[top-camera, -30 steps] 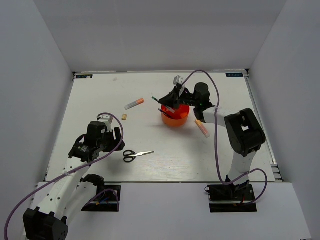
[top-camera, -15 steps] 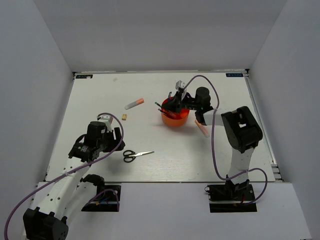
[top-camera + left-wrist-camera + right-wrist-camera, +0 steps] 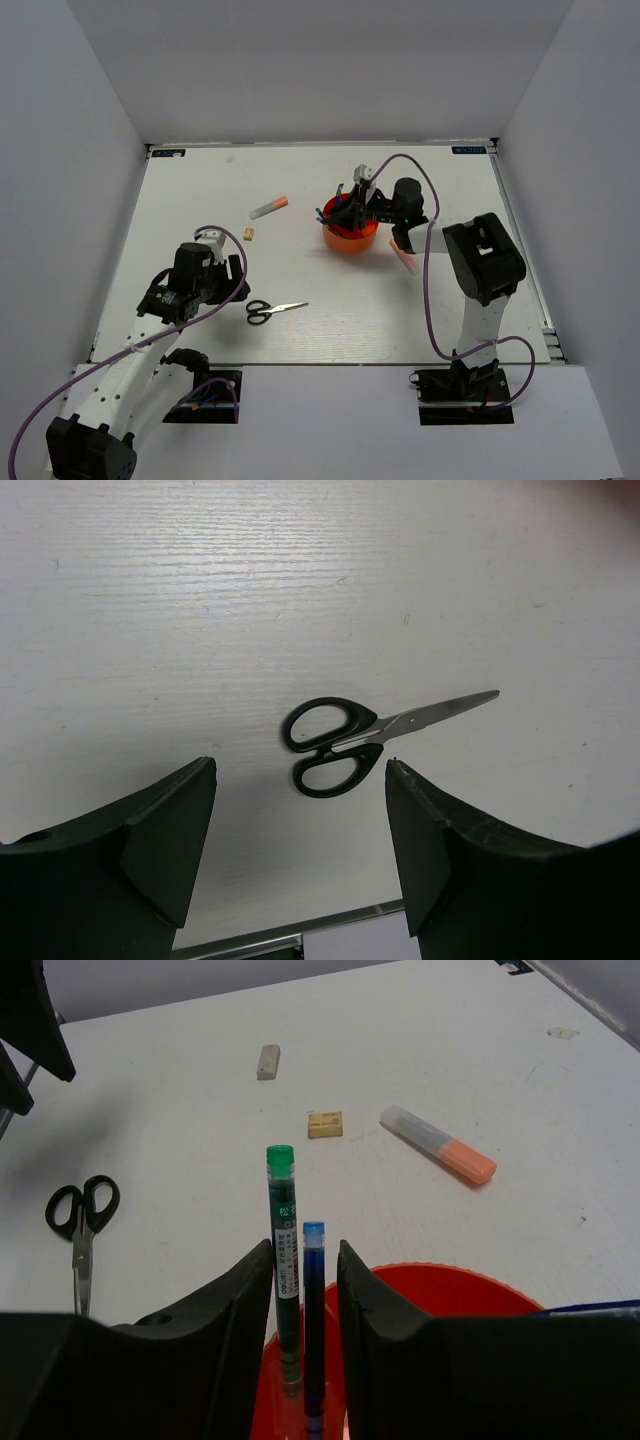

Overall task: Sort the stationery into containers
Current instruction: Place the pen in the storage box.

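White walls box in a pale worktop. Right of centre in the overhead view, the right end effector stands over the orange-red cup. A green-capped pen and a blue-capped pen rise upright between its fingers; it is opening to let them go. Lower left, the left end effector hangs released, spread wide above the scissors. They look light, rigid and flat-lying, so the thicker handle loops probably offer the surest hold.
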Controlling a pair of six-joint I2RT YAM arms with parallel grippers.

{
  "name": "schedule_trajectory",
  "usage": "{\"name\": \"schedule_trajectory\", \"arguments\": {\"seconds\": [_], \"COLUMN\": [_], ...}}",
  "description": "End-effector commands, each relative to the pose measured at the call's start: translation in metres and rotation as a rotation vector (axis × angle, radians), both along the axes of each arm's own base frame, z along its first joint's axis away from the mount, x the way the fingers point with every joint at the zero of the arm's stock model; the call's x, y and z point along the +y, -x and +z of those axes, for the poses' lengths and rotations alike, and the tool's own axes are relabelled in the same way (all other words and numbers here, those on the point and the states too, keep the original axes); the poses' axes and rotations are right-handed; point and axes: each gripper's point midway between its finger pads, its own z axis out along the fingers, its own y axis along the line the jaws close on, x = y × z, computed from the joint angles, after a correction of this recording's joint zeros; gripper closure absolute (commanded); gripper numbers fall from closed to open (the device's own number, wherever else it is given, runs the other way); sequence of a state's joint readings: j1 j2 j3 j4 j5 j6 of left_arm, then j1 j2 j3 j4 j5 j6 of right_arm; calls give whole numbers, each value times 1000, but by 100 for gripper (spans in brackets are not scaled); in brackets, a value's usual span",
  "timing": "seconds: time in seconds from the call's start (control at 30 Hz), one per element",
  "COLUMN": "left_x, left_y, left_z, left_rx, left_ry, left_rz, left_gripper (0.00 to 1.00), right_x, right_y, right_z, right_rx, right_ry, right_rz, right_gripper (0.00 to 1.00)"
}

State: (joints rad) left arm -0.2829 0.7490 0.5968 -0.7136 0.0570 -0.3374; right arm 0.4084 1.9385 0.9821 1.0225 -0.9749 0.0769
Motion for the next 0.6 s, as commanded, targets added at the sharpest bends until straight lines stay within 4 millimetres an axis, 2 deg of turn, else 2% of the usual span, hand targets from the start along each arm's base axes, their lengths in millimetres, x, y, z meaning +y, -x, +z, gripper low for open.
{"name": "schedule_trajectory", "arguments": {"seconds": [0.0,0.1,0.13,0.17,0.23,0.47,0.57], "left_x": [0,0,0,0,0,0,0], "left_y": [-1,-1,-1,-1,-1,-2,-1], "left_z": [1,1,1,2,2,3,3], "left_rx": [-16,-16,-14,-18,-18,-25,-23], "left_ry": [3,3,5,3,3,7,8], "left_rz": [-4,-5,-5,-5,-7,-4,-6], "left_gripper": [22,22,22,22,22,22,22], "right_x": [-3,-4,-5,-6,-8,-16,-19], "right_y": [4,7,9,7,8,12,13], "right_z": [17,21,29,23,25,23,15], "right_rx": [-71,-75,-89,-78,-77,-87,-79], "right_ry": [-30,-33,-39,-32,-31,1,29], "right_rz": [10,11,13,7,3,-9,-22], "right_gripper": [64,62,60,58,54,54,54]}}
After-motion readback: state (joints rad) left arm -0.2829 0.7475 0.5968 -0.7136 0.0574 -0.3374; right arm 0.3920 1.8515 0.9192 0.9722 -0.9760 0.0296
